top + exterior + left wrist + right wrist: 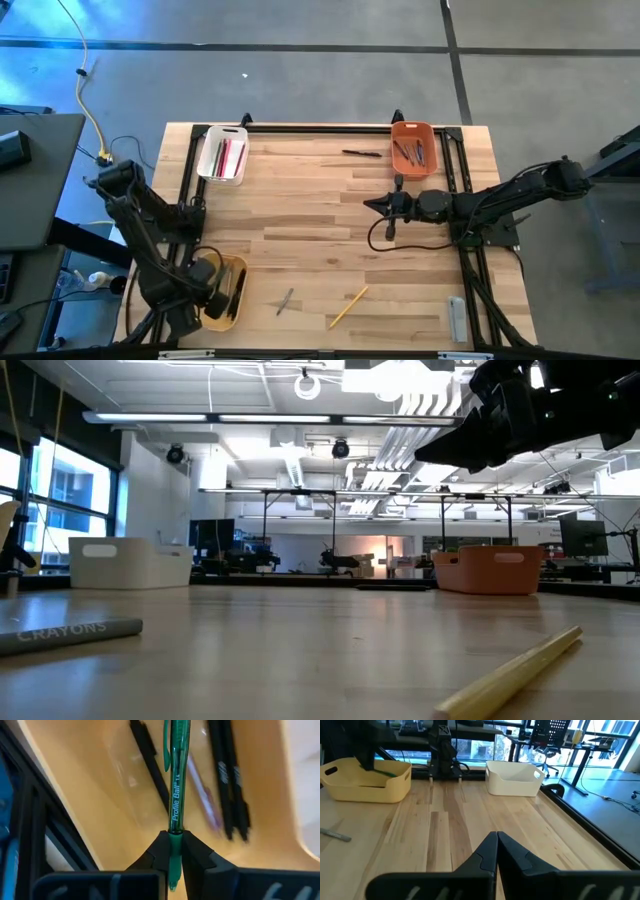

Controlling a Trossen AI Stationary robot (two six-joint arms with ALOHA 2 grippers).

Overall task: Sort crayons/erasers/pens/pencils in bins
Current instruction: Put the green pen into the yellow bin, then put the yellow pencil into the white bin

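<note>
My left gripper [213, 283] stands over the yellow bin [238, 272] at the near left, shut on a green pen [175, 785]. Several black pens [230, 780] lie on that bin's floor. The white bin [223, 155] at the far left holds red and pink sticks. The orange bin [413, 148] at the far right holds dark sticks. A black pen [362, 153], a grey crayon [285, 300] and a yellow pencil [348, 307] lie flat on the table. My right gripper [375, 203] hovers shut at mid-table, holding nothing. My left gripper pinches the green pen near one end [174, 839] between its two fingers, which point down from above and lie across the pen. A short tip [172, 881] sticks out on the other side. The long clip end reaches out over the yellow bin's floor, roughly level.
A grey flat bar [457, 318] lies near the table's front right corner. A black frame [455, 170] runs along the table's sides and far edge. Bare wood lies between the bins and the loose sticks.
</note>
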